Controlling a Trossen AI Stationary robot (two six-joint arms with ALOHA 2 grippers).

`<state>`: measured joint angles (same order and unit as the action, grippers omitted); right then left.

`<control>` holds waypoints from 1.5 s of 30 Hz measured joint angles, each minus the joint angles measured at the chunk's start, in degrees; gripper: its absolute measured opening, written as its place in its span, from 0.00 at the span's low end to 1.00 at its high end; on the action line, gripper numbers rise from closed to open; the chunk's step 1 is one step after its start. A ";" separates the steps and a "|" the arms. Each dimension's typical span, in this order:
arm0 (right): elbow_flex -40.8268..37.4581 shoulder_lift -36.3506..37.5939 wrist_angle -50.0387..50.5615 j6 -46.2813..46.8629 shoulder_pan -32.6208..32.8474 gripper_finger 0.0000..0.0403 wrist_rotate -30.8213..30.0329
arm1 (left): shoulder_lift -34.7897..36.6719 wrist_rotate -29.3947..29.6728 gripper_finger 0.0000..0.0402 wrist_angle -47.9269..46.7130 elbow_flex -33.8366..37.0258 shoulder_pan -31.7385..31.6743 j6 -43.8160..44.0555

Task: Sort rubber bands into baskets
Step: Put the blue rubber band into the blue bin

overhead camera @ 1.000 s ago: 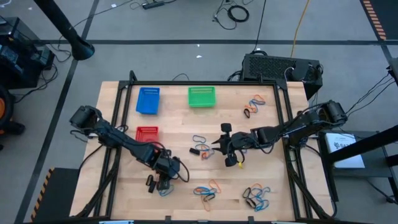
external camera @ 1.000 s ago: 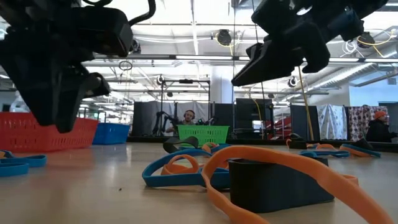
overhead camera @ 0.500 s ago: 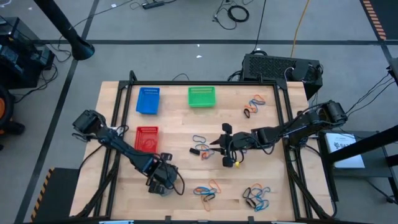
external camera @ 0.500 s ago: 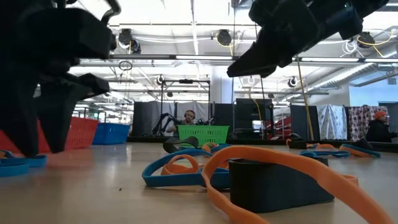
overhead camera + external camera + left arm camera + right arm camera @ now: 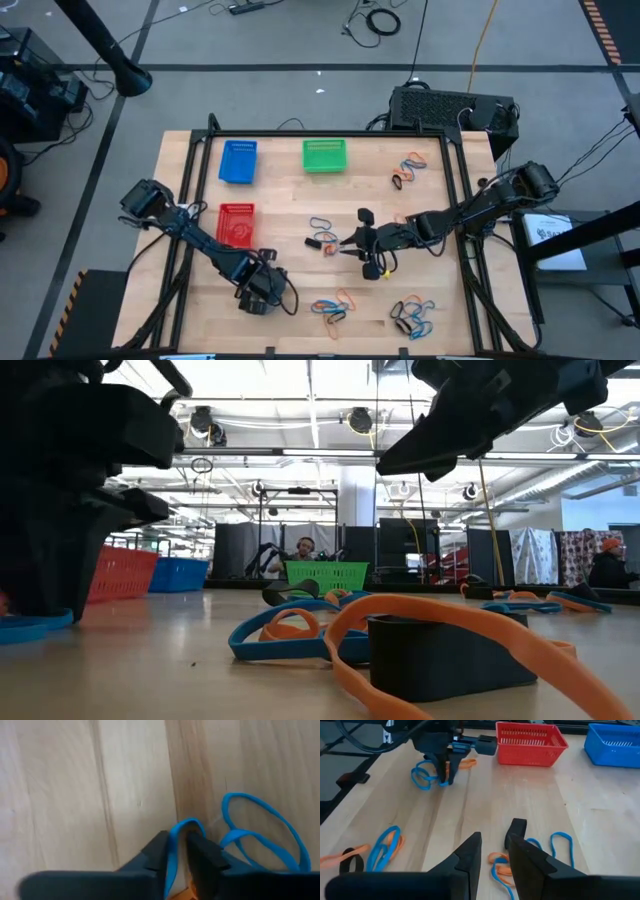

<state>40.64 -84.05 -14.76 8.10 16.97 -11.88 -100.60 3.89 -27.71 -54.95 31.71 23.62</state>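
My left gripper point(image 5: 255, 296) stands on the table near its near-left part, shut on a blue rubber band point(image 5: 176, 831); a second blue loop point(image 5: 265, 832) lies beside it. It also shows in the right wrist view point(image 5: 443, 775). My right gripper point(image 5: 495, 837) is open and empty above the table's middle point(image 5: 350, 243), over a cluster of blue, orange and black bands point(image 5: 322, 236). The blue basket point(image 5: 238, 161), green basket point(image 5: 324, 155) and red basket point(image 5: 236, 222) stand on the far and left parts of the table. My left gripper pinches one strand of the blue band's loop point(image 5: 175, 840) between its two fingers. The fingers come from above, pointing down. The band's bend sticks out past the fingertips and lies on the table.
More band clusters lie at the far right point(image 5: 408, 170), the near middle point(image 5: 333, 305) and the near right point(image 5: 412, 315). In the low view an orange band and a black band point(image 5: 440, 650) lie close to the camera. A black box point(image 5: 450, 108) stands beyond the far edge.
My left gripper has gone down and a little toward the table's near-left, onto the blue bands on the table. My right gripper has shifted slightly toward the near edge, still open.
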 joint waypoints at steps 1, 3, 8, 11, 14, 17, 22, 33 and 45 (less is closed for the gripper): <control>0.00 0.00 0.00 -0.25 0.00 0.23 0.00 | 0.28 0.79 0.06 0.00 -0.25 -0.02 0.00; 0.00 0.00 0.01 -0.82 0.00 0.23 -0.02 | 1.17 3.58 0.02 0.10 -1.24 -0.40 -0.01; 0.00 0.00 0.34 -2.64 0.00 0.23 -0.04 | 5.01 10.05 0.01 -2.99 -3.71 -1.07 -0.14; 0.00 0.00 1.16 -3.23 0.00 0.23 -0.03 | 8.18 14.47 0.01 -7.51 -5.45 -2.11 1.04; 0.00 0.00 2.51 -3.24 0.00 0.23 -0.04 | 11.99 20.67 0.00 -13.49 -6.09 -3.79 5.16; 0.00 0.00 4.64 -2.80 0.00 0.23 -0.04 | 15.69 23.82 0.00 -16.76 -6.13 -6.38 10.16; 0.00 0.00 7.97 -2.70 -0.01 0.23 -0.04 | 19.72 26.41 0.00 -24.19 -6.18 -11.13 16.23; 0.00 0.00 6.81 -10.79 -0.15 0.23 -0.15 | 20.92 37.79 0.00 -38.23 -5.98 -33.90 14.44; 0.00 0.00 5.75 -12.93 -1.27 0.23 -1.59 | 20.88 29.18 0.00 -29.40 -2.68 -65.07 -9.48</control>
<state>40.64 -84.05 -9.01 -4.83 15.70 -13.46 -79.72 33.07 -57.11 -57.63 -33.35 14.14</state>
